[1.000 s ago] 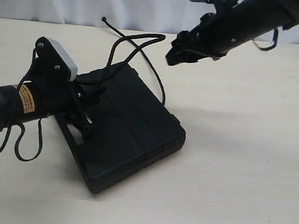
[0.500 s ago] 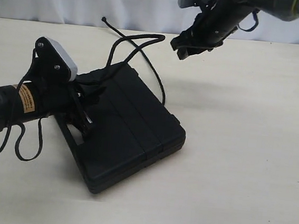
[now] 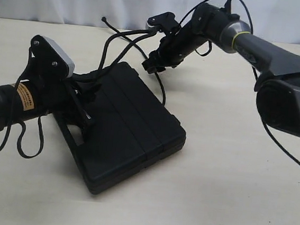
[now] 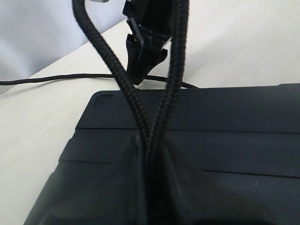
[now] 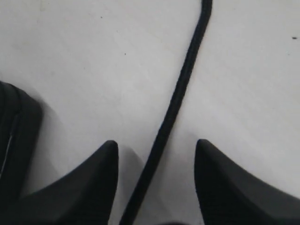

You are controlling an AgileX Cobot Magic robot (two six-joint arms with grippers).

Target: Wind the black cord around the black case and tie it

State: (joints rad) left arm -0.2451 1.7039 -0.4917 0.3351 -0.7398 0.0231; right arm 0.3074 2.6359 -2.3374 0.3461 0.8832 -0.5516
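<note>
Starting nearest, with the case (image 3: pixel 131 137) lying flat on the table (image 3: pixel 226 205). Clamping two strands of cord (image 4: pixel 126 89) together over the case's far-left part with the left gripper (image 4: pixel 150 187), fully closed on them, and holding them up in a slack loop rising toward the case's far edge. Straddling a single strand just beyond that far edge with the right gripper (image 5: pixel 157 154), fingers (image 5: pixel 93 183) spread wide, low over the table, gripping nothing yet. Ending farthest from the case in a small tip (image 3: pixel 103 18).

Risking a miss: closing as the strand is slipping toward one finger, and nudging it aside instead of pinching it. Risking scraping the table by descending any further. After a grab, risking pulling too hard and dragging the case, or tugging the strands out of the left gripper and losing the loop. Also risking snagging the slack loops above the far edge on the right gripper.

Comparing with a second ago: right gripper then hovering high, well beyond the case's far corner; now sitting low and close beside the far edge, over the strand. Left gripper and case barely shifting; loops lifting slightly.
</note>
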